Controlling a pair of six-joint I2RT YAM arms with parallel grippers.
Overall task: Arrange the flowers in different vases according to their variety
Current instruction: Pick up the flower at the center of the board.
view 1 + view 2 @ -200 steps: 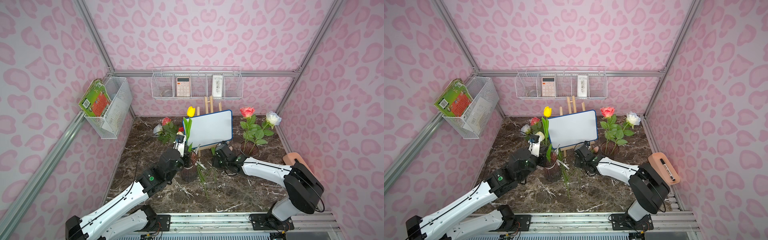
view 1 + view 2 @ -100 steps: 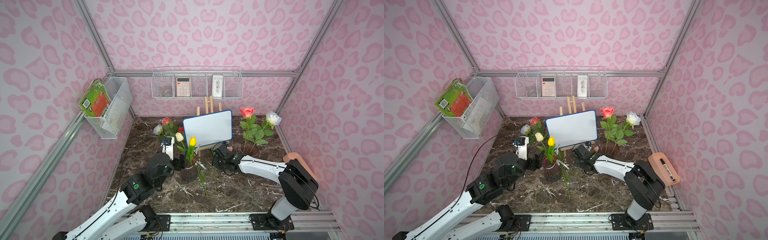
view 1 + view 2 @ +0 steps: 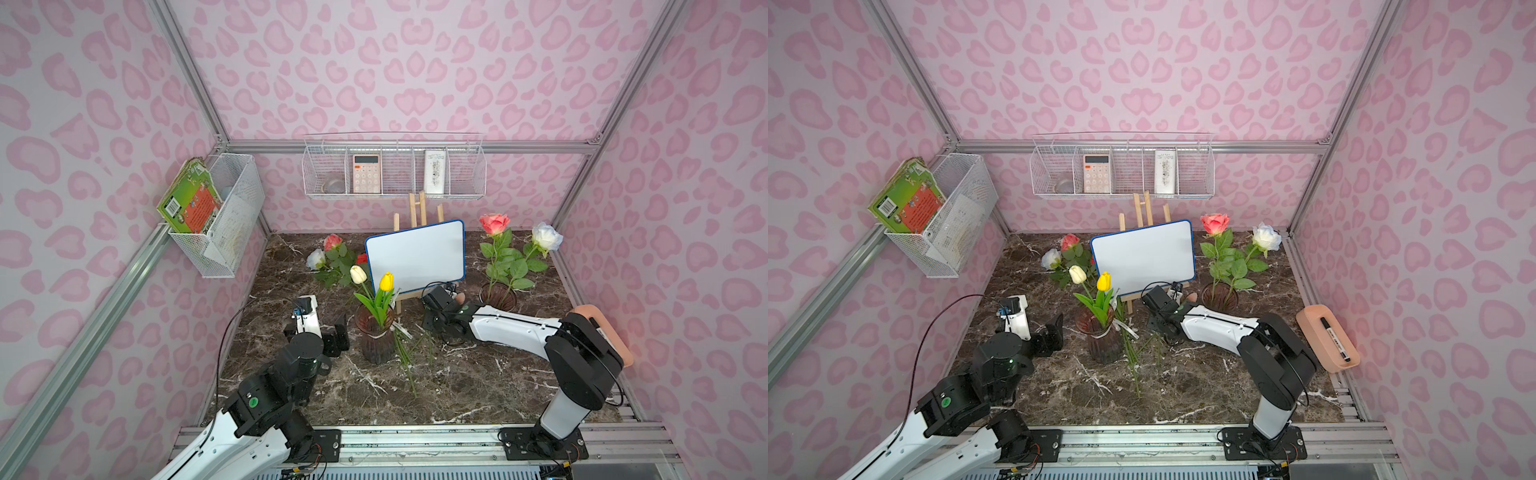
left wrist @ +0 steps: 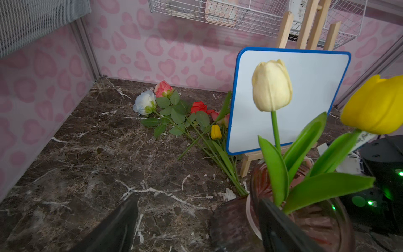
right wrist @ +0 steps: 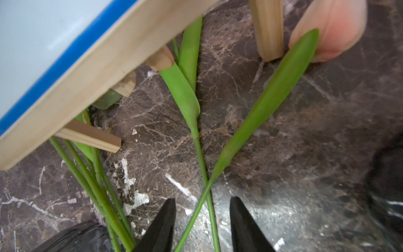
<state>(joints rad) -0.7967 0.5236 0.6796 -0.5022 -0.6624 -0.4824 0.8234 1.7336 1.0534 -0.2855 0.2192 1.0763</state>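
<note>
The left end effector [image 4: 196, 205] stands wide and empty at 9 o'clock of the near vase [image 3: 376, 347]. This vase is ribbed, smoky purple-brown glass with a narrowed neck. It stands just toward 9 from the middle of the surface [image 3: 478, 386] and holds two upright flowers, a white tulip [image 3: 358, 274] and a yellow tulip [image 3: 387, 281]. A paper tag on the yellow one's stem is too blurred to read.

At the vase's 3 o'clock the right end effector [image 5: 202, 199] is low over the surface. Its jaws are narrow but apart, straddling two crossed stems [image 5: 207, 187] without pinching them. A pink tulip [image 5: 333, 28] lies just beyond.

The far vase [image 3: 497, 297], toward 2 o'clock, holds two flowers, a pink rose [image 3: 494, 224] and a white rose [image 3: 546, 237].

Toward 11 o'clock, loose on the surface, lie a loose white rose [image 4: 145, 104], a loose pink rose [image 4: 163, 89], a loose red rose [image 4: 198, 107] and a yellow tulip [image 4: 216, 132]. Beside them, at 12, a blank whiteboard [image 3: 415, 253] stands on an easel [image 3: 417, 203].
</note>
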